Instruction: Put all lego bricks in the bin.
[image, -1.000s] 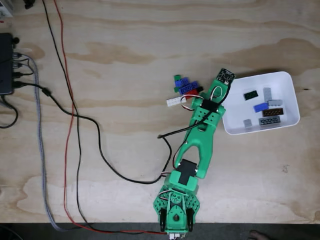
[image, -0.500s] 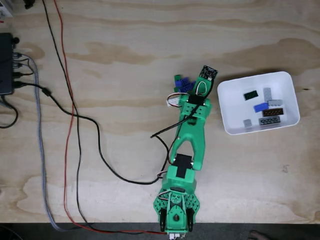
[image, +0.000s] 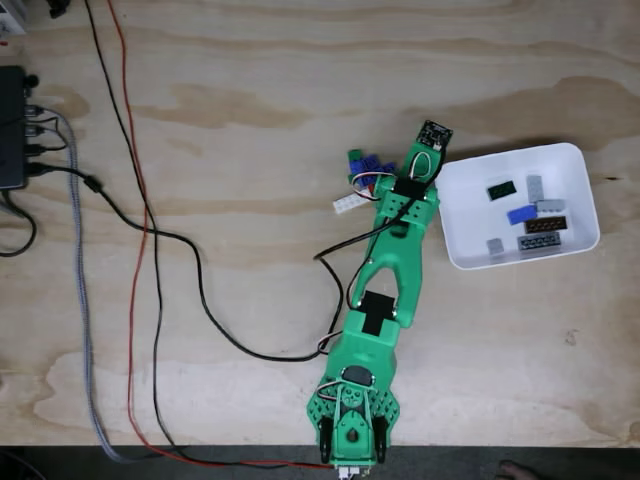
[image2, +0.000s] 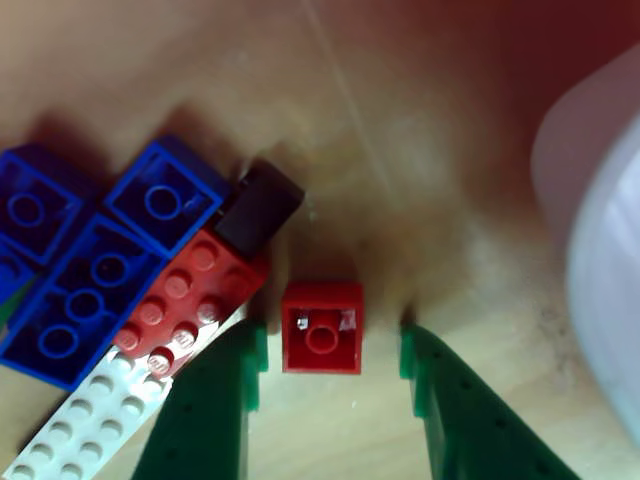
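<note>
Green plastic makes up the arm (image: 392, 262), which is seen in the fixed view reaching up from the lower edge of the plywood tabletop (image: 250, 80) toward a small heap of lego bricks (image: 366, 172). The hand (image2: 330, 375) is seen in the other view with its two green fingers (image2: 215, 410) spread apart, one on each side of a small red brick (image2: 321, 326) that lies upside down on the wood. A gap shows between the brick and each finger, so nothing is pinched.

Just left of the red brick in the other view, a longer red brick (image2: 185, 300) with studs up is seen, with a black piece (image2: 258, 208) touching its upper end. Blue bricks (image2: 85, 270) are packed against it further left, undersides showing, and a white studded brick (image2: 90, 425) lies along the lower left edge.

The bin (image: 458, 250) is seen in the fixed view to the right of the arm's wrist, resting on the tabletop. Several bricks lie inside it: a dark green one (image: 501, 189), grey ones (image: 536, 186), a blue one (image: 521, 214) and a brown one (image: 545, 225). In the other view the bin's white wall appears blurred at the right edge.

Black and red cables (image: 140, 200) run across the left part of the tabletop in the fixed view.
</note>
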